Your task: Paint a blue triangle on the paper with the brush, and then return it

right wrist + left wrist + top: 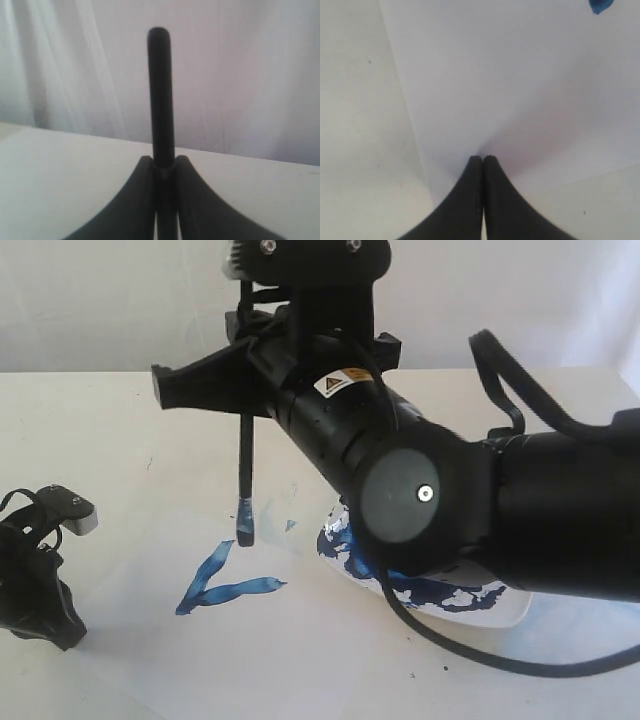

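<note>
**Brush held upright over an unfinished blue outline**

The right arm (420, 490) reaches across the middle of the worktop (90, 420). The right jaws are clenched on the brush (245, 465), gripping its black handle. In the right wrist view, the handle's rounded end stands up from between the two fingers.

The brush hangs upright, with its blue-stained bristle tip pointing down at the paper (300, 650). Whether the tip touches the sheet cannot be told.

The blue triangle (222, 587) is incomplete. Two streaky strokes meet at a point on the side nearer the left arm (35, 580) and spread apart like a V, and the third side is unpainted. In the exterior view, the brush tip sits just beside the free end of the upper stroke.

A white dish (505, 608) smeared with blue paint lies to the right, largely hidden behind the right arm.

The left arm sits low at the left edge of the exterior view. The left jaws are pressed together on nothing, their tips over the paper close to its edge.
</note>
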`<state>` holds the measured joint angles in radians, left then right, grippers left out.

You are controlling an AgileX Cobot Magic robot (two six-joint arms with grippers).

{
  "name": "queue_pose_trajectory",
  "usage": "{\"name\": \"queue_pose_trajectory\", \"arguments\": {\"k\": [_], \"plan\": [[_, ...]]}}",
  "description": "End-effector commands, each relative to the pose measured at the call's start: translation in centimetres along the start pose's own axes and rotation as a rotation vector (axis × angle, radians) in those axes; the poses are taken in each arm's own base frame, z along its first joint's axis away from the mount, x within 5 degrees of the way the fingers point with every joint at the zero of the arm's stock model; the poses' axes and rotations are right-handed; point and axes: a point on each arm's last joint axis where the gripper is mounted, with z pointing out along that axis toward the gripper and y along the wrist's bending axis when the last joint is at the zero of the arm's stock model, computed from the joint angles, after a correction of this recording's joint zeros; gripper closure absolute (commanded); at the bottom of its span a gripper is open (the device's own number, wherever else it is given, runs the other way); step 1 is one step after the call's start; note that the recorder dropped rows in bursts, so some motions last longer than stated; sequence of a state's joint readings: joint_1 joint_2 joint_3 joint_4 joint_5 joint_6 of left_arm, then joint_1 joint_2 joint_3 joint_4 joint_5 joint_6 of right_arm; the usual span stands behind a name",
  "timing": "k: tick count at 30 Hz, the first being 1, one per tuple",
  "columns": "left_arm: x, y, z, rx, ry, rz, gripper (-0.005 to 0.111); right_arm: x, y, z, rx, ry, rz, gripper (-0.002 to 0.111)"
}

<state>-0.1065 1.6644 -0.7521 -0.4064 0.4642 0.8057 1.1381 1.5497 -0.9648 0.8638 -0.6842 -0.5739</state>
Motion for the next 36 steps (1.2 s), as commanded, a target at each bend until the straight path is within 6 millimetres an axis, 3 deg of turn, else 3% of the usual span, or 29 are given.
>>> {"name": "queue_pose_trajectory", "arguments": {"k": [1,9,19,36], "plan": [[0.4,-0.6,0.2,0.043,0.028,-0.005,0.107,-0.4,-0.5,0.2,0.058,-0.100,0.163,0.108],[0.4,-0.6,0.2,0.048,0.032,-0.005,0.107,1.0,-0.6,1.0,0.084,-0.100,0.176,0.108],[0.4,-0.6,0.2,0.048,0.032,-0.005,0.107,4.6,-0.8,2.9,0.161,-0.150,0.155,0.108],[0.4,-0.7,0.2,0.051,0.034,-0.005,0.107,5.7,-0.4,4.1,0.183,-0.132,0.116,0.108]]}}
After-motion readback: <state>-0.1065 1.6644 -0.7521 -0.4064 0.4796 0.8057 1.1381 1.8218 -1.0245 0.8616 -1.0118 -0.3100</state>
